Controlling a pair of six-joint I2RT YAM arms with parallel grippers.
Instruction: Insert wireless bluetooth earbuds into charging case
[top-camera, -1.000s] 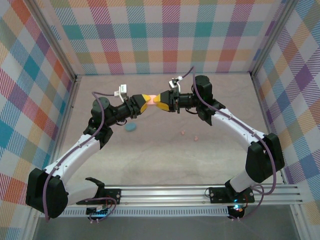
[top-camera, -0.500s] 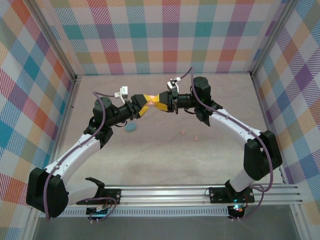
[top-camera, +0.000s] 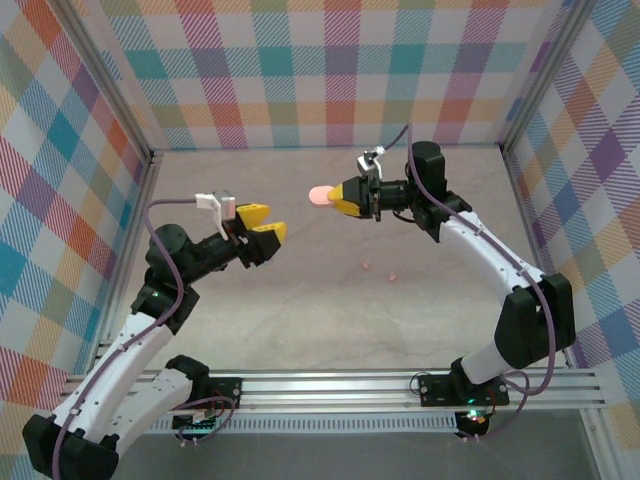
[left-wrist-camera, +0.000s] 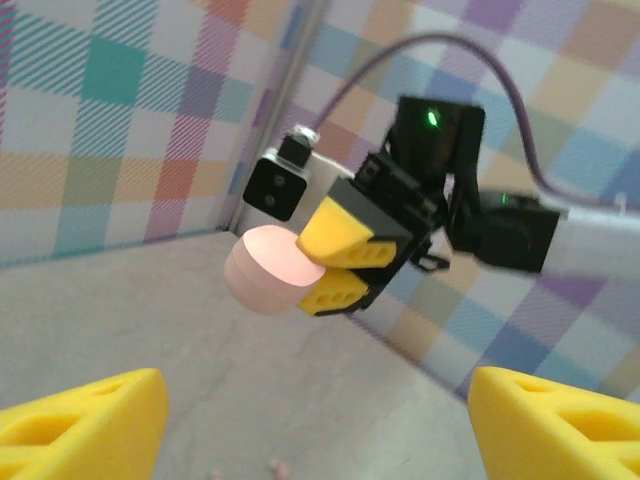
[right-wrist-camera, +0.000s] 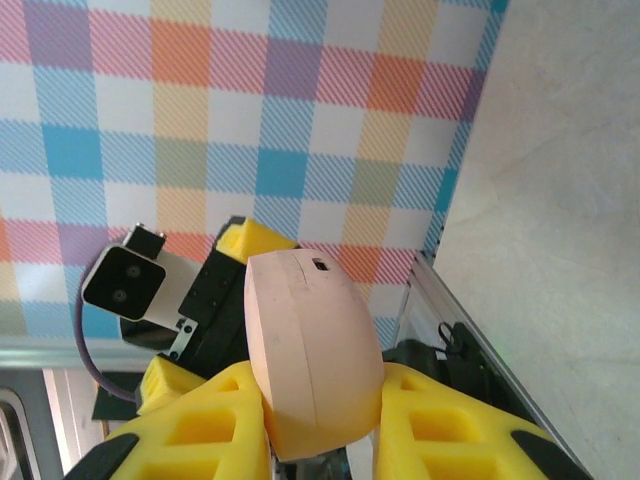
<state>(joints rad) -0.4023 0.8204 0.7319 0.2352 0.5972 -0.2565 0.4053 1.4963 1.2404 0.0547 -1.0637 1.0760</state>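
We see the left gripper (top-camera: 262, 222) let go and back off, wide open and empty — the right gripper (top-camera: 341, 197) alone now pinches the pink case (top-camera: 321, 194), handoff done.

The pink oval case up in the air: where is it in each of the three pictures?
Top external: pink case above centre, at the tip of the right gripper.
Left wrist: pink case left of centre, in midair.
Right wrist: pink case at bottom centre, between yellow fingers.
Shared landmark: those yellow fingers clamped on it.
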